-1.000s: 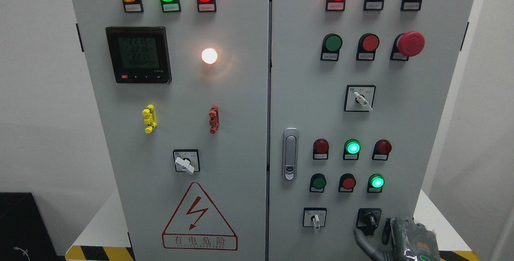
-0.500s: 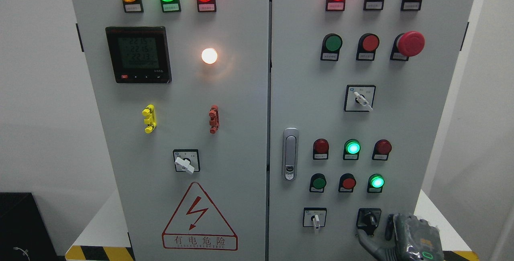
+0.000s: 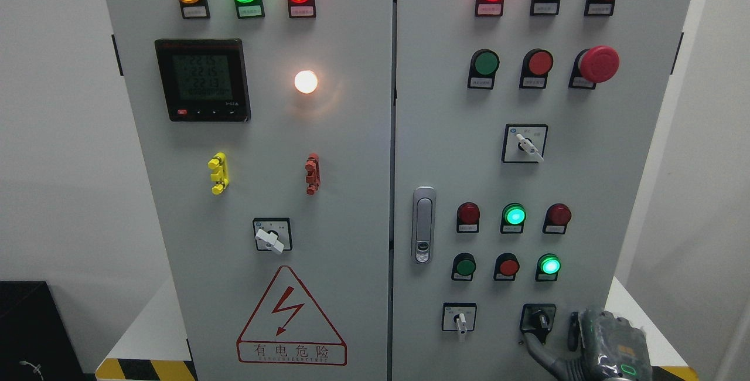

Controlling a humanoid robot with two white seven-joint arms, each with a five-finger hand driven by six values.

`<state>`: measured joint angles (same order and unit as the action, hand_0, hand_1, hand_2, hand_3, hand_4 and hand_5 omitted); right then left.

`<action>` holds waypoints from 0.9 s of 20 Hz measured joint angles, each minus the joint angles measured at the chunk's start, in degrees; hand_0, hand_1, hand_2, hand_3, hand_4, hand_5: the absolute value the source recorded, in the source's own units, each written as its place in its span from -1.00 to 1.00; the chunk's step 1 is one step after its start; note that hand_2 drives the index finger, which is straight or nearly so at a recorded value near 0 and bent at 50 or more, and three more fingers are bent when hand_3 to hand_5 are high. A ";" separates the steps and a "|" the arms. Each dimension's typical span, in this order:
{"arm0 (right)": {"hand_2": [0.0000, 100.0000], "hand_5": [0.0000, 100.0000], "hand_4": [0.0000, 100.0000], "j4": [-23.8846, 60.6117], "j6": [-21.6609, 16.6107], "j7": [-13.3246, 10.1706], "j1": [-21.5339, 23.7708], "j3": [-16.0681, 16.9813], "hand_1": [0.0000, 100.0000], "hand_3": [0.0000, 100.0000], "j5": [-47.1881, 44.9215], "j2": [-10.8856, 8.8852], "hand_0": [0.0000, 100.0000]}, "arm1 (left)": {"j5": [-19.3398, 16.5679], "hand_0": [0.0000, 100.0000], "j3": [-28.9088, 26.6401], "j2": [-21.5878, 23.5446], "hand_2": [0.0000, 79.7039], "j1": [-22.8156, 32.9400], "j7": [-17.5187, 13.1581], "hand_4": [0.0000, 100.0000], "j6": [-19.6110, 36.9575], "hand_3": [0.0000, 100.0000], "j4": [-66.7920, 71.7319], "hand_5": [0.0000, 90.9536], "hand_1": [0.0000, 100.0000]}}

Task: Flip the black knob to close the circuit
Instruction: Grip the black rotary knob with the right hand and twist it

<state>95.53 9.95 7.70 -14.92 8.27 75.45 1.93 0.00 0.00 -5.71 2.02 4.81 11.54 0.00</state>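
Right hand [image 3: 592, 349] half-open; one fingertip [image 3: 530, 339] touches black knob [image 3: 538, 320].

A digital meter [image 3: 203, 80] sits above yellow [image 3: 218, 173] and red terminals [image 3: 313, 174]; a warning triangle [image 3: 291, 317] lies below.

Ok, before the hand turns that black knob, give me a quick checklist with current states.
1. Right hand beside the black knob, bottom right of the cabinet: ok.
2. A finger reaches up to the knob's lower edge; actual contact: cannot tell.
3. Firm grasp around the knob: not ok, nothing visibly wraps it.
4. Knob in view, not covered by the hand: ok.
5. Hand away from the neighbouring white selector switch: ok.
6. Left hand out of the way: ok, it is not in view.
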 measured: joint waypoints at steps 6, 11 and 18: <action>0.52 0.53 0.56 -0.23 -0.06 0.00 -0.15 0.43 -0.40 0.91 -0.18 -0.80 -1.00 | 0.00 -1.00 0.00 0.00 -1.00 0.00 0.00 -1.00 0.00 -1.00 0.00 -1.00 -1.00; 0.52 0.53 0.56 -0.38 -0.06 -0.16 -0.58 0.70 -0.41 0.91 -0.28 -1.22 -1.00 | 0.00 -1.00 0.00 0.00 -1.00 0.00 0.00 -1.00 0.00 -1.00 0.00 -1.00 -1.00; 0.52 0.53 0.56 -0.53 0.05 0.24 -0.96 1.04 -0.43 0.91 -0.40 -1.55 -1.00 | 0.00 -1.00 0.00 0.00 -1.00 0.00 -0.01 -1.00 0.00 -1.00 0.00 -1.00 -1.00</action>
<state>95.01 10.00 7.94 -15.88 9.31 75.05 0.38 0.00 0.00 -5.71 2.02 4.81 11.54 0.00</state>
